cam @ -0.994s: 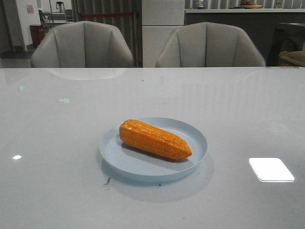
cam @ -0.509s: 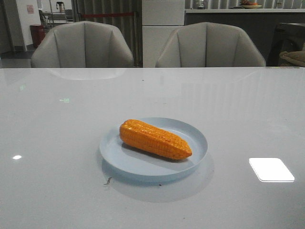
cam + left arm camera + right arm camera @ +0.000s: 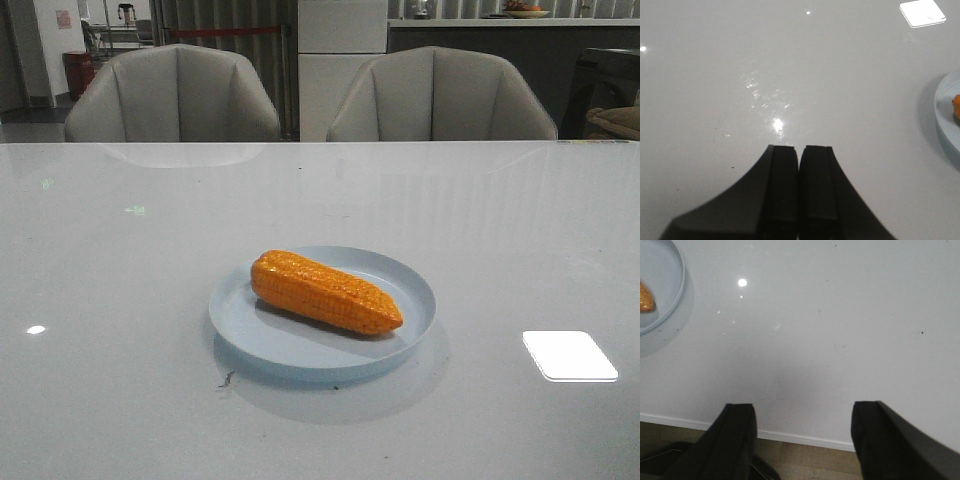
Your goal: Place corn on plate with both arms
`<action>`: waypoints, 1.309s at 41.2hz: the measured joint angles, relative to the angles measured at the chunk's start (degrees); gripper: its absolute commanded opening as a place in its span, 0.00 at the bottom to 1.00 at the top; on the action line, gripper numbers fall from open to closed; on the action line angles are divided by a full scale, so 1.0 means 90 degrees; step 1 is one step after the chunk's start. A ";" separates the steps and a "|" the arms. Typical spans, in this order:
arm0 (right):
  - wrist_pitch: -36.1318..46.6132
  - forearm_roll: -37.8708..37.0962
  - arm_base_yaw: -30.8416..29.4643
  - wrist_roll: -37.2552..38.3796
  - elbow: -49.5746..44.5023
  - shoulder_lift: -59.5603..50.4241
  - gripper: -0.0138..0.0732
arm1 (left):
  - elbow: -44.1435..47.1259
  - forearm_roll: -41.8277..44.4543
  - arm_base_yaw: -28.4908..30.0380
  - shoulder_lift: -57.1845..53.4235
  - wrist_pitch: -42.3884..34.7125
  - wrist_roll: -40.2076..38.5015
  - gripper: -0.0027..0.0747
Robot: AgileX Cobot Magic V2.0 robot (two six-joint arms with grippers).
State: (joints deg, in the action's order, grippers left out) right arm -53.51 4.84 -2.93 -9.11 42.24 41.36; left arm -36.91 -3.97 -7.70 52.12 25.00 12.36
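On the plate (image 3: 322, 312) already, the corn (image 3: 324, 291) lies across the middle at a slant, well off to the side of both claws, so your job looks basically done. Just keep both arms parked clear and don't bump the rim. Your left gripper (image 3: 799, 152) has its fingers pressed together on nothing, your right gripper (image 3: 802, 412) is spread wide and empty, sitting over the table's near edge. Glossy white table (image 3: 120, 280) throws lamp glare everywhere; two grey chairs (image 3: 172, 95) stand behind it in a dim room
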 measured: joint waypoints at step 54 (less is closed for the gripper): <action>0.0000 0.0000 0.0000 0.0000 0.0000 0.0000 0.75 | 0.4006 0.0441 0.0447 -0.5442 -0.2778 -0.0500 0.15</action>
State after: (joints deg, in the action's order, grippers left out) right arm -53.51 4.84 -2.93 -9.11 42.24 41.36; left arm -0.85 0.00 -3.68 3.14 0.00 7.86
